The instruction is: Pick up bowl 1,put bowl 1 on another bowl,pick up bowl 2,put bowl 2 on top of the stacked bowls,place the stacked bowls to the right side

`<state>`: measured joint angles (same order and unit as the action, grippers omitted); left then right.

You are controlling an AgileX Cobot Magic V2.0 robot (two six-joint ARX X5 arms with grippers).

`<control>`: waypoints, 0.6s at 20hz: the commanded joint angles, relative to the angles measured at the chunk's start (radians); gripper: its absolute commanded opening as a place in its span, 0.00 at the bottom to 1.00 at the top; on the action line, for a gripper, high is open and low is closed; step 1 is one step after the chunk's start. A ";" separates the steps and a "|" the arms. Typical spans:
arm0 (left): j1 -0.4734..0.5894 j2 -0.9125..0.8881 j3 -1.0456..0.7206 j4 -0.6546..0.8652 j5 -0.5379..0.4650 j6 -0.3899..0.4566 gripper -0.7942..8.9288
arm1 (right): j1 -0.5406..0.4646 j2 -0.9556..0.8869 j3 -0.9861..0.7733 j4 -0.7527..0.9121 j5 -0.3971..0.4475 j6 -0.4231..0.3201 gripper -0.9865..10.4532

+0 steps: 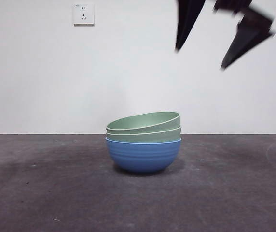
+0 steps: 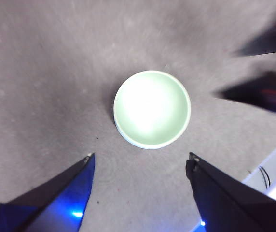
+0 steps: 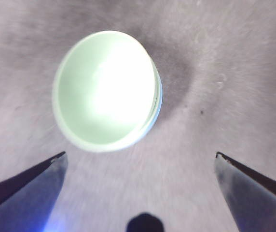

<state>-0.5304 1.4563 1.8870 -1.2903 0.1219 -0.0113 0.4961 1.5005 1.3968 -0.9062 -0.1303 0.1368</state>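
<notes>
Stacked bowls (image 1: 143, 141), blue base clearest from front

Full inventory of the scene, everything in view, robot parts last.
blue bowl: 1, blue, ribbed, mid-table, bottom of the stack
green bowls: 2, pale green, nested in the blue one; the top one sits tilted
table: 1, dark grey
wall sockets: 2, white, on the wall, upper left and upper right
left gripper: 1, black, open, empty, above the stack
right gripper: 1, black, open, empty, above the stack
</notes>
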 commanded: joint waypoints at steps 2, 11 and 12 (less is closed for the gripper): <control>0.002 -0.089 -0.003 -0.043 0.000 0.016 0.41 | 0.001 0.136 -0.002 0.067 -0.002 0.050 0.53; 0.002 -0.183 -0.003 -0.087 0.003 0.015 0.41 | 0.001 0.343 -0.002 0.183 -0.039 0.101 0.53; 0.002 -0.185 -0.003 -0.087 0.003 0.015 0.41 | 0.001 0.356 -0.002 0.196 -0.052 0.102 0.52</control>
<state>-0.5304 1.2728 1.8870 -1.3350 0.1223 -0.0078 0.4961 1.8442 1.3968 -0.7208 -0.1738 0.2241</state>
